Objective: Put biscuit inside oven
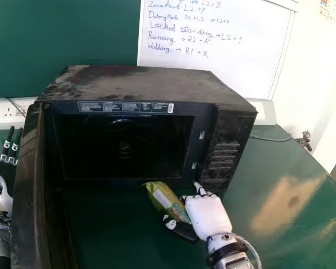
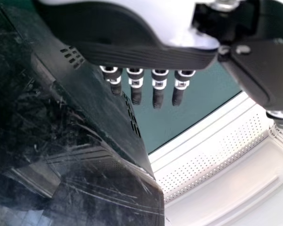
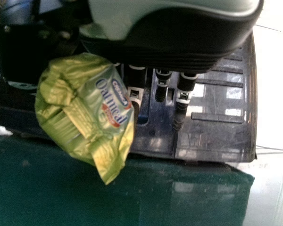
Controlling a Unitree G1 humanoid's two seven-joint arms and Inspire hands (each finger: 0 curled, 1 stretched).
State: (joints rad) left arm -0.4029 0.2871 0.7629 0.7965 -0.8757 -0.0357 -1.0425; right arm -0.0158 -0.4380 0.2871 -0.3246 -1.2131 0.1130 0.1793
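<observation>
1. Left hand: far left in the head view, just outside the open door. Fingers straight, roughly parallel, thumb out to the side in the left wrist view. Holding nothing.
2. Wall socket: behind the tabletop's back edge, left of the oven, no plug seen in it.
3. Oven door: swung wide open on the left side, standing out toward the robot.
4. Oven: black, on the tabletop near its back edge, front facing the robot. Cavity dark.
5. Whiteboard: upright behind the oven, handwriting on it.
6. Biscuit packet: green-yellow wrapper, outside the oven, in front of the cavity's lower right corner. Tilted, upper end toward the opening.
7. Right hand: right of the packet, in front of the vented panel. Partly open: fingers nearly straight and toward the oven front, packet held between thumb and fingers.
8. Small dark object: at the tabletop's right edge, toward the back. Can't tell what it is.
</observation>
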